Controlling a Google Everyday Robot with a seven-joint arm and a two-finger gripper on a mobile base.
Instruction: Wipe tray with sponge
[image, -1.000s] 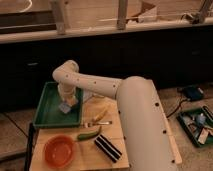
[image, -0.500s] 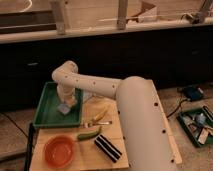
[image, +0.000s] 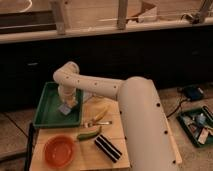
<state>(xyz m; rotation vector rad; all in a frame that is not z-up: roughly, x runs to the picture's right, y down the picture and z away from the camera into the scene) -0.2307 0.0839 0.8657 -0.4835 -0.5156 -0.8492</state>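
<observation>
step: wiping | hand (image: 68, 101) pressed sponge (image: 65, 108) at tray's (image: 47, 107) 3 o'clock side; grip state: cannot tell | next: sweep toward 9 o'clock, keeping contact

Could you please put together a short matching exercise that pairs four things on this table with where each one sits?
Things:
1. sponge
2. orange bowl
3. striped block
4. gripper

Places:
A. front left corner of the table
B. inside the green tray, under the gripper
C. front of the table, right of the bowl
D. down over the tray, at the sponge

Pairs: 1-B, 2-A, 3-C, 4-D
</observation>
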